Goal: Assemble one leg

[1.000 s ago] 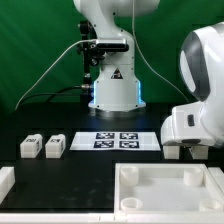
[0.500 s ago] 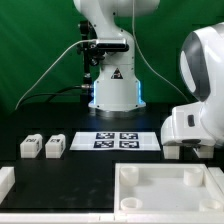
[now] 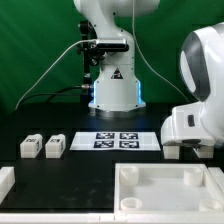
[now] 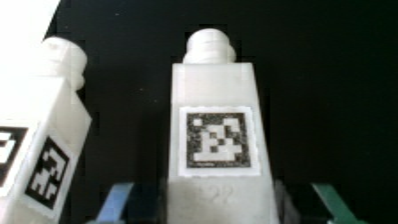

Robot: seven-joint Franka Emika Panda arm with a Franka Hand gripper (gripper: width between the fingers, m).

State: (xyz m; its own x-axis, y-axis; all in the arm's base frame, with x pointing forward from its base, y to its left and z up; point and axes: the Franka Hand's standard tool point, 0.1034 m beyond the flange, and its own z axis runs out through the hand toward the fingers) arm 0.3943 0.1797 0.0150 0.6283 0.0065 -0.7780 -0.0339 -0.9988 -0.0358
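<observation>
Comparing the exterior pictures over the last second turns up only a slight shift of the gripped leg to the right. The arm [image 3: 205, 75] hangs in the same pose to the exterior view's right of the marker board [image 3: 118, 140], and every other loose part lies where it lay. I read this as a pause in the pick, with the leg already gripped, so the task looks to be at an early step.

The large flat panel [image 3: 165, 188] with its raised rim lies on the black desk [image 3: 90, 165], nearer the camera than the marker board. Two small white blocks [image 3: 54, 146] sit side by side to the exterior view's left of the marker board, well apart from the arm.

The leg [image 4: 219, 110] shows best in the wrist view. It lies flat on the desk with its rounded peg [image 4: 210, 42] pointing away from the camera. As the arm's end hides only part of it from outside, I judge that it lies to the exterior view's right of the marker board. The claw [image 4: 222, 203] straddles its near end, jaws closed on it. A second leg [image 4: 54, 120] lies just beside it.

The leg's tag [image 4: 217, 140] is a black-and-white square pattern with no letters. A triangle mark [image 3: 115, 75] on the robot's base, behind the marker board, is too small to read.
</observation>
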